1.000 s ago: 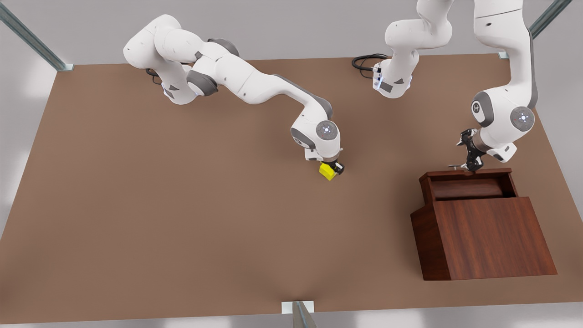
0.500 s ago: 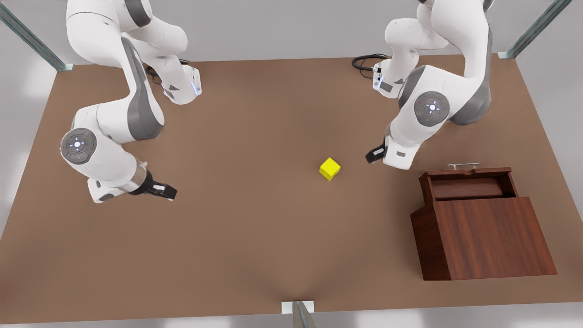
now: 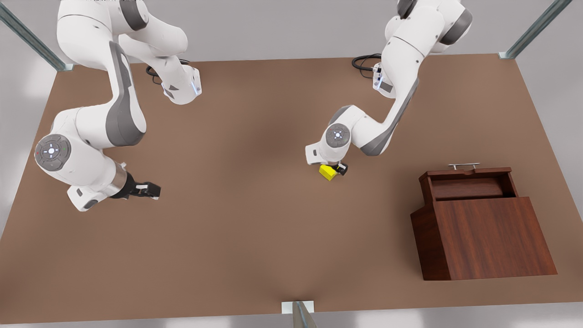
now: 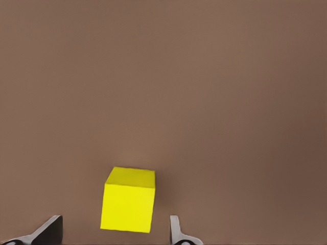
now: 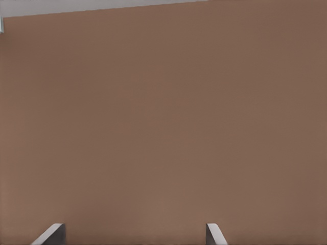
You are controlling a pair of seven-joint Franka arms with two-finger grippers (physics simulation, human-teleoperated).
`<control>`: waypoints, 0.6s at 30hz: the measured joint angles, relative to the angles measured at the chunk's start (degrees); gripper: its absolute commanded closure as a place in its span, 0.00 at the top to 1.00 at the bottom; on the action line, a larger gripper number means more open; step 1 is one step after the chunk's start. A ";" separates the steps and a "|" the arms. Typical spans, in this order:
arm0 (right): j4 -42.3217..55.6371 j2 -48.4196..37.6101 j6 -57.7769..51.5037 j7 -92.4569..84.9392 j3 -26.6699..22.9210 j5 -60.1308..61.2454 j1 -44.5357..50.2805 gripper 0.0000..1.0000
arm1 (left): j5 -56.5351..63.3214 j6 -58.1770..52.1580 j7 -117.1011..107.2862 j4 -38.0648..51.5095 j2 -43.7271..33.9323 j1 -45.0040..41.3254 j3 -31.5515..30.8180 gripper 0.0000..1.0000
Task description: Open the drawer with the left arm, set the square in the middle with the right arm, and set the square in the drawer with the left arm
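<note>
- Left gripper (image 3: 336, 169), over the drawer's handle a second ago, now straddles the square (image 3: 327, 172) mid-tabletop, fingers (image 4: 176, 232) spread, not touching it.
- Right gripper (image 3: 148, 190) waits open near the tabletop's left edge, having released the cube.
- Drawer (image 3: 469, 182) unchanged, open.

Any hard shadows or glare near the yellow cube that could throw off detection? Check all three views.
Front view: no glare, only a soft dark patch on the table beside the left tool at the yellow cube. Left wrist view: the cube's top is brighter than its facing side, with faint shade at its base. Right wrist view: flat, even brown past the right tool.
</note>
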 measured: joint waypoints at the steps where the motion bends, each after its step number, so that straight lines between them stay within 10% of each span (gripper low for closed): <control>1: 0.03 0.02 0.00 0.08 0.00 0.07 0.05 1.00 | 0.06 2.40 -0.02 -2.22 -0.04 -0.01 0.26 1.00; 18: 0.38 0.11 -0.08 0.09 0.00 0.41 0.03 1.00 | 0.83 13.40 0.08 -12.37 2.06 -0.03 0.81 1.00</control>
